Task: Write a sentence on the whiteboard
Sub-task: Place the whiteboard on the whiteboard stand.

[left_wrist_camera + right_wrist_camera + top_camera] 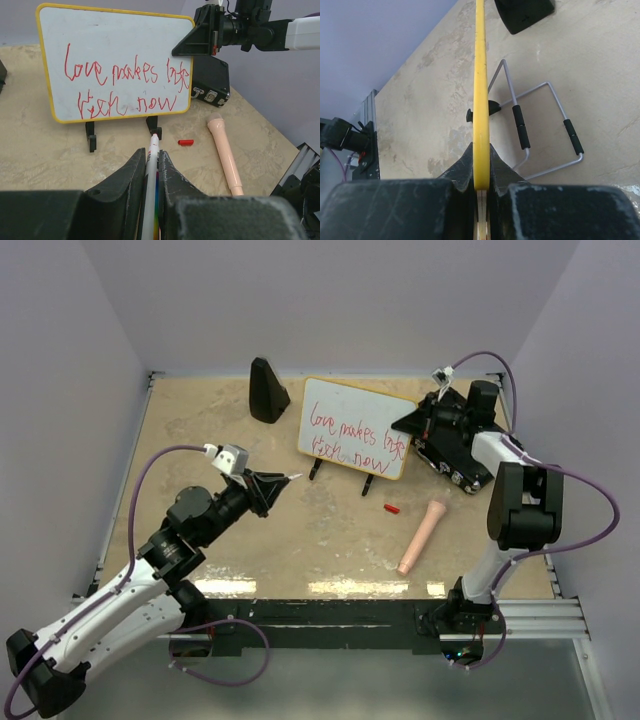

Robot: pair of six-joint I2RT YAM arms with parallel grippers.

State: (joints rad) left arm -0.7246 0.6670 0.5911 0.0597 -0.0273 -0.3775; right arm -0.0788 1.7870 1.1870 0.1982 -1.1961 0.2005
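Holding small glossy white whiteboard with thin yellow rim (350,410): right end effector (481,152) clenched on right edge, rim pinched between jaws. Board is held up above two black feet, back middle of tan desk (250,540). Thin red handwritten sentence (131,75) fills two lines, reads like "love makes life rich now". Left end effector (152,151) clenched on thin white marker pen (151,172), tip aimed at board, not touching. Writing step looks done. Next, my guess: fetch small red cap (391,508) lying on desk in front of board, or lay pen down; set board down gently so it does not tip
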